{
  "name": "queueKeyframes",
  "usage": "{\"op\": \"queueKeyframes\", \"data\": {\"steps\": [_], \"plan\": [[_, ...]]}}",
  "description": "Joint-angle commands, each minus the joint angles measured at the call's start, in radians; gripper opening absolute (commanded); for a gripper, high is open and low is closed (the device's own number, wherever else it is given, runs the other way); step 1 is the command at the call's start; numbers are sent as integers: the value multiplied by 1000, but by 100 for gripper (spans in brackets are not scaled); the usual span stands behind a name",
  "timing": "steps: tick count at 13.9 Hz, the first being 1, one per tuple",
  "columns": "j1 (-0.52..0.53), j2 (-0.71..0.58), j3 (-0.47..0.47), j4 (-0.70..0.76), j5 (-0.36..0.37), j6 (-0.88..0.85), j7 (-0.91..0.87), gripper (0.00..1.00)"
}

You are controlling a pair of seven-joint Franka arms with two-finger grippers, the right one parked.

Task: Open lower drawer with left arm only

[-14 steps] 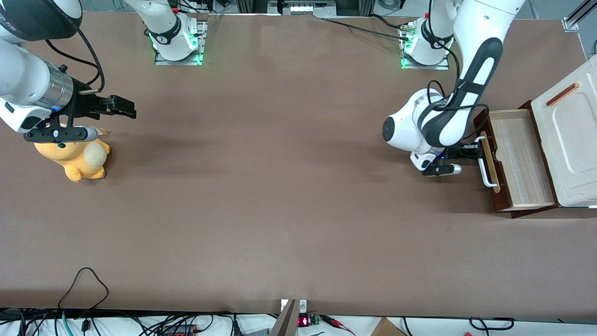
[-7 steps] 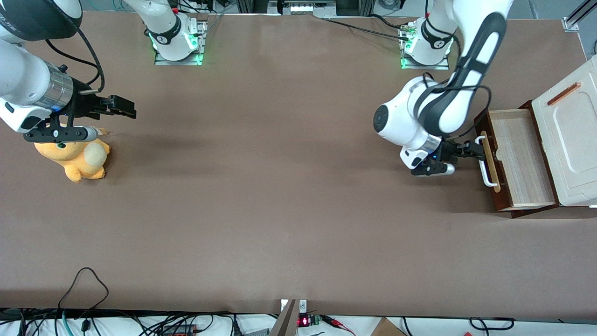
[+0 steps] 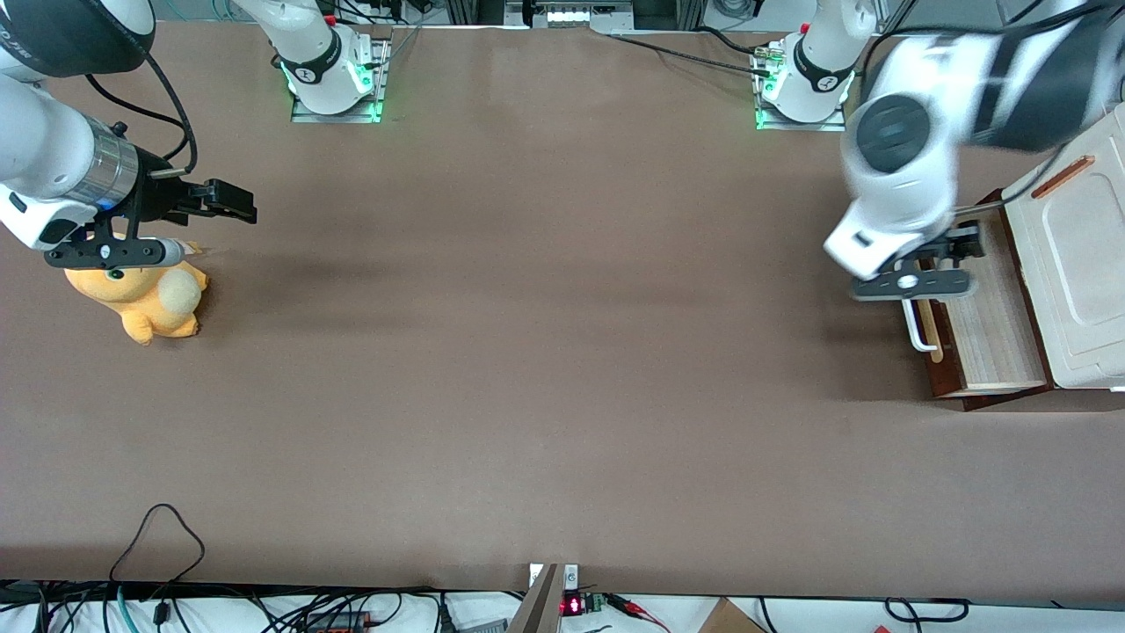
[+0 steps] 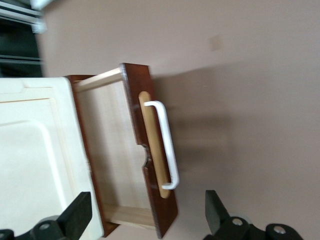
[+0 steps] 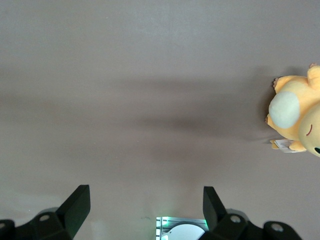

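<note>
The lower drawer point(image 3: 984, 325) stands pulled out from under the cream-white cabinet top point(image 3: 1077, 264) at the working arm's end of the tabletop point(image 3: 545, 369), its pale wood inside open to view. Its dark red-brown front faces the middle of the tabletop, and the white bar handle point(image 3: 917, 330) runs along a pale wood strip point(image 4: 153, 145) on that front.

The left arm point(image 3: 914, 149) is raised above the drawer, its big white elbow joint blurred, its dark grey panel reaching over the cabinet. Its tool point(image 3: 954, 251) hangs over the open drawer, just above the handle's end that is farther from the front camera, and it touches nothing. From the wrist camera both black fingers point(image 4: 75, 217) show spread wide apart, with the drawer front and handle seen between them well below; the tool holds nothing.

A thin orange-brown strip point(image 3: 1060, 177) lies on the cabinet top. Toward the parked arm's end of the tabletop lies a yellow plush toy point(image 3: 145, 303).
</note>
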Motion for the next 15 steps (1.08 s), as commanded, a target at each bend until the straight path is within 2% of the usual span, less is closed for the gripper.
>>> {"op": "queueKeyframes", "data": {"steps": [1,4,6,15], "plan": [[12,-40,107,37,-221,24,211,100],[13,-66,178,65,-341,21,403,100],[18,-73,212,86,-410,12,443,100],[18,-71,215,109,-443,-2,433,100]]}}
